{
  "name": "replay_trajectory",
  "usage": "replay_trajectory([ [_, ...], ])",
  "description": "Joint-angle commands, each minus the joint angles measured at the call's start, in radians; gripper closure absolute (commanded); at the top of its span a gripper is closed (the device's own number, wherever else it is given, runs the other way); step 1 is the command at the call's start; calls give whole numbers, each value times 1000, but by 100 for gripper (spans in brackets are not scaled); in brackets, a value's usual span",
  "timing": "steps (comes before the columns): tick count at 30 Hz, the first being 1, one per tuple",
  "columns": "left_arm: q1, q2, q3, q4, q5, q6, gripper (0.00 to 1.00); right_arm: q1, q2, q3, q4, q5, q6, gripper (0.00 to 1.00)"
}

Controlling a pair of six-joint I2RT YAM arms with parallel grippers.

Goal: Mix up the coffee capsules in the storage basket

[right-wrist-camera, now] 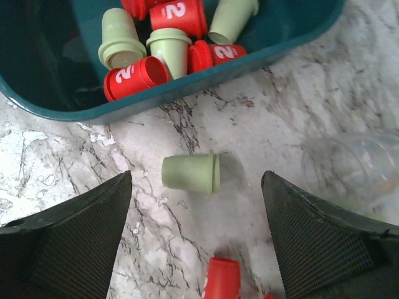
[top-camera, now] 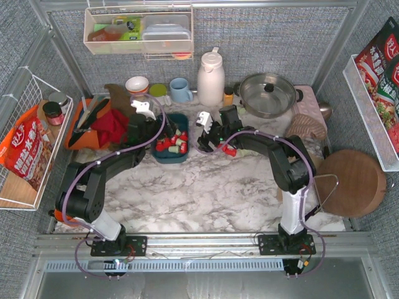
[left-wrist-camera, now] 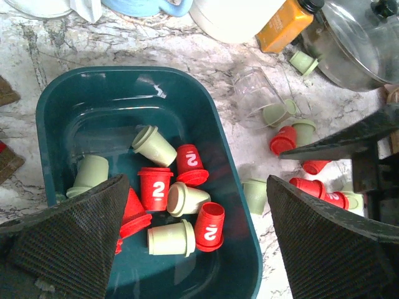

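Note:
The dark teal storage basket point(top-camera: 163, 156) sits at mid-table and holds several red and mint green coffee capsules point(left-wrist-camera: 154, 187). My left gripper point(left-wrist-camera: 194, 182) is open above the basket's right half, one finger over the capsules and the other outside the rim point(left-wrist-camera: 234, 168). More capsules lie loose on the marble right of the basket, among them a green one point(right-wrist-camera: 190, 172) and a red one point(right-wrist-camera: 222, 280). My right gripper point(right-wrist-camera: 196, 177) is open and empty, straddling the green one from above. The basket wall point(right-wrist-camera: 187, 87) shows just beyond it.
A clear glass point(left-wrist-camera: 259, 93) lies on its side among the loose capsules. Behind stand a white jug point(top-camera: 211, 78), a blue mug point(top-camera: 181, 90), an orange bottle point(left-wrist-camera: 283, 25) and a lidded pot point(top-camera: 268, 93). An orange tray point(top-camera: 81, 137) with a red cloth lies left.

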Motion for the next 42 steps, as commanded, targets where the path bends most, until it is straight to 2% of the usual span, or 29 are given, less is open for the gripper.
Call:
replay_trajectory([
  [1,2,-24,-14,31,3,0,1,3,73,95,-160,-84,-84,12],
  [5,2,-29,-11,27,19,-4,0,13,127,164,-241,-56,-124,14],
  [9,2,-29,-14,36,28,-11,1,27,161,229,-330,-30,-160,21],
  [17,3,-32,-32,35,26,-14,1,81,210,290,-399,96,-200,32],
  [23,2,-45,-38,33,35,-10,1,94,190,251,-332,160,-207,55],
  [27,1,-47,-40,45,70,-14,1,94,101,130,-200,153,-200,68],
  [30,-6,-39,-34,57,126,-16,1,93,1,-1,-42,120,-162,71],
  [32,-21,-32,-27,67,172,-13,1,93,-81,-124,131,104,-120,72],
  [35,-61,-20,-26,83,230,9,1,92,-186,-349,533,86,-41,72],
  [38,-104,-6,-29,102,274,31,1,93,-228,-496,862,70,29,73],
  [40,-125,-1,-46,135,296,34,0,93,-241,-552,996,76,67,73],
  [42,-138,-5,-69,183,329,26,0,93,-255,-584,1058,90,85,73],
])
